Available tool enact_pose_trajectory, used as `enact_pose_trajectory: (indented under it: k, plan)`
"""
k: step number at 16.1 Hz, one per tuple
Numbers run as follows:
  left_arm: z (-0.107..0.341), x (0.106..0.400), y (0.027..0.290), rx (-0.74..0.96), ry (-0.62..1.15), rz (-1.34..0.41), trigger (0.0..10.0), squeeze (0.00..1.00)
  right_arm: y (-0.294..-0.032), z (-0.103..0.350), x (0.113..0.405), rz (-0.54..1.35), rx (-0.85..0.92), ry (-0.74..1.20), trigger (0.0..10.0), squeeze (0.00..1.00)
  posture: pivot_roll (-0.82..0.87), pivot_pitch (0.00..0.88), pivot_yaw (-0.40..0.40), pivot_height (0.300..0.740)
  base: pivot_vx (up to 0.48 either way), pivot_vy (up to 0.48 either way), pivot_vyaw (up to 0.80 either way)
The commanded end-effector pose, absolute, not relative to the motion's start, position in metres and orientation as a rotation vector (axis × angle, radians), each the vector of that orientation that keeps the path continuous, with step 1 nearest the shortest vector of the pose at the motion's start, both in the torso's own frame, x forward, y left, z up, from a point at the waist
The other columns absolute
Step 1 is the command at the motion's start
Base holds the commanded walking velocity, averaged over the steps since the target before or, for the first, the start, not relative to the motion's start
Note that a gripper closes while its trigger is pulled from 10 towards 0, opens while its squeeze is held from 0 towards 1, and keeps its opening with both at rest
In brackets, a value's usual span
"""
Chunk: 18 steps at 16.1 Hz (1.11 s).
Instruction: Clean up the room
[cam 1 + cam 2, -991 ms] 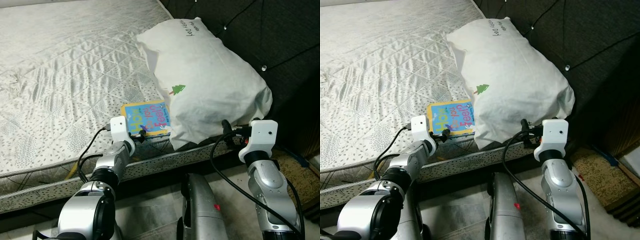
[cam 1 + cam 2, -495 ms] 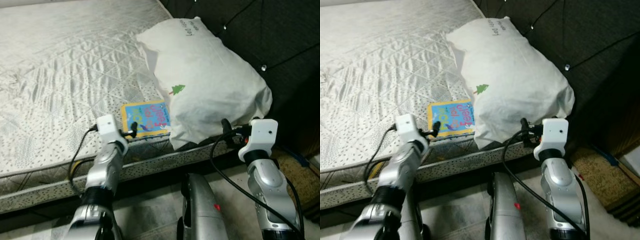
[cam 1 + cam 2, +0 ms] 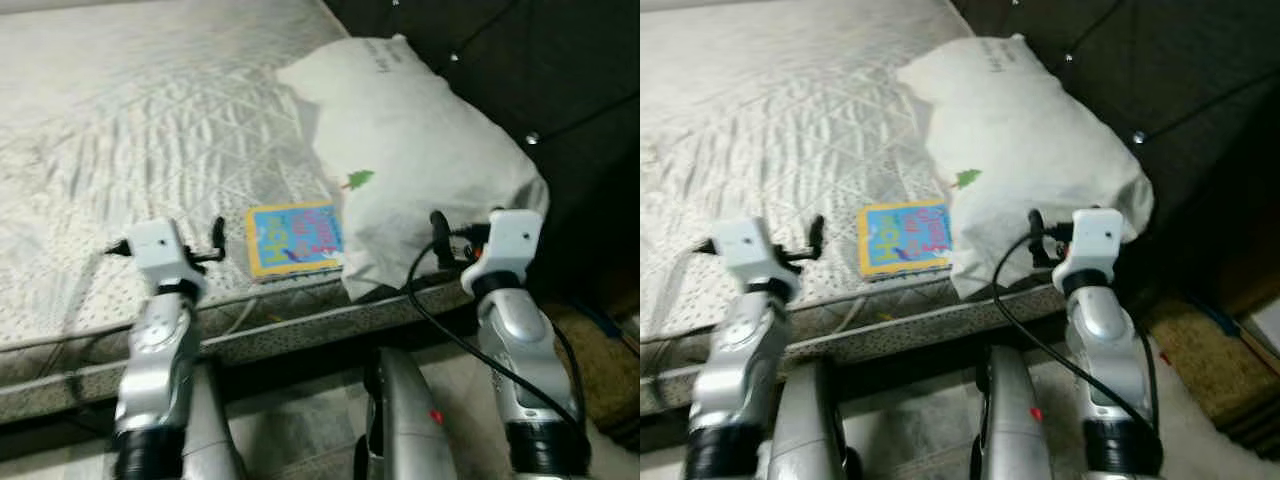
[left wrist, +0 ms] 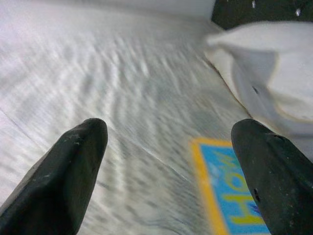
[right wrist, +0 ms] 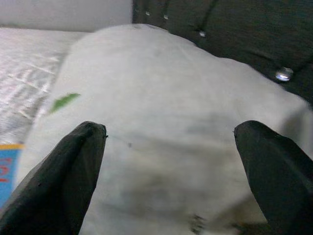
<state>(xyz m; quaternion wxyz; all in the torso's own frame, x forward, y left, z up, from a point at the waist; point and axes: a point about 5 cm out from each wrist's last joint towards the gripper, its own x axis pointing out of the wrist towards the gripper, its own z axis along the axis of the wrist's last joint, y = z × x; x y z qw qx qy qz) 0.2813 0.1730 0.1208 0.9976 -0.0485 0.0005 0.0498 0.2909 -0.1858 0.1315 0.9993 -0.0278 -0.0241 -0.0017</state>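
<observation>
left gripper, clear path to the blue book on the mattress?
Probably yes. The left gripper is open, beside the blue book, with bare mattress between. The pillow overlaps only the book's right edge.

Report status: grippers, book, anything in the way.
Left gripper open, over the mattress beside the book, not touching. Right gripper open, facing the pillow. Pillow overlaps the book's edge.
</observation>
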Motion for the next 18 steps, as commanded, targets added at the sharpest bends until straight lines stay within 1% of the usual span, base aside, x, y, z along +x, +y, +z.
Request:
enact_pose_trajectory:
  k: [1, 3, 5, 6, 7, 8, 9, 11, 15, 16, 18]
  plan:
    - [0.127, 0.277, 0.174, -0.005, -0.055, 0.073, 10.0, 0.0, -0.181, 0.129, 0.295, 0.01, -0.005, -0.043, 10.0, 0.0, 0.0, 0.0, -0.022, 0.519, 0.0, 0.0, 0.0]
    - [0.13, 0.273, 0.171, 0.057, -0.096, 0.039, 10.0, 0.0, -0.171, 0.129, 0.298, 0.043, 0.04, -0.07, 10.0, 0.0, 0.01, 0.0, -0.011, 0.534, 0.0, 0.0, 0.0]
    - [0.136, 0.275, 0.165, 0.134, -0.13, 0.018, 10.0, 0.0, -0.165, 0.128, 0.301, 0.043, 0.083, -0.074, 10.0, 0.0, 0.02, 0.0, 0.002, 0.564, 0.0, 0.0, 0.0]
    - [0.137, 0.275, 0.165, 0.134, -0.138, 0.012, 10.0, 0.0, -0.164, 0.128, 0.302, 0.042, 0.088, -0.078, 10.0, 0.0, 0.02, 0.0, 0.013, 0.569, 0.0, 0.0, 0.0]
    - [0.137, 0.273, 0.162, 0.053, -0.141, -0.048, 10.0, 0.0, -0.162, 0.129, 0.303, 0.035, 0.107, -0.087, 10.0, 0.0, 0.01, 0.0, 0.02, 0.579, 0.0, 0.0, 0.0]
    - [0.134, 0.275, 0.163, 0.068, -0.135, -0.031, 10.0, 0.0, -0.16, 0.129, 0.302, 0.02, 0.136, -0.09, 10.0, 0.0, 0.0, 0.0, 0.029, 0.594, 0.0, 0.0, 0.0]
    - [0.128, 0.278, 0.16, 0.037, -0.109, -0.039, 10.0, 0.0, -0.159, 0.126, 0.301, 0.017, 0.152, -0.081, 10.0, 0.0, 0.01, 0.0, 0.026, 0.609, 0.0, 0.0, 0.0]
    - [0.119, 0.28, 0.156, 0.065, -0.089, -0.035, 10.0, 0.0, -0.154, 0.115, 0.3, 0.037, 0.154, -0.055, 10.0, 0.0, 0.01, 0.0, 0.037, 0.634, 0.0, 0.0, 0.0]
    - [0.114, 0.272, 0.15, -0.003, -0.063, -0.089, 10.0, 0.0, -0.151, 0.112, 0.298, 0.054, 0.137, -0.05, 10.0, 0.0, 0.0, 0.0, 0.036, 0.689, 0.0, 0.0, 0.0]
    - [0.114, 0.274, 0.143, -0.025, -0.055, -0.116, 10.0, 0.0, -0.152, 0.11, 0.299, 0.052, 0.133, -0.044, 10.0, 0.0, 0.0, 0.0, 0.031, 0.704, 0.0, 0.0, 0.0]
    - [0.11, 0.279, 0.14, 0.015, -0.031, -0.108, 10.0, 0.0, -0.152, 0.112, 0.301, 0.041, 0.134, -0.048, 10.0, 0.0, -0.01, 0.0, 0.025, 0.733, 0.0, 0.0, 0.0]
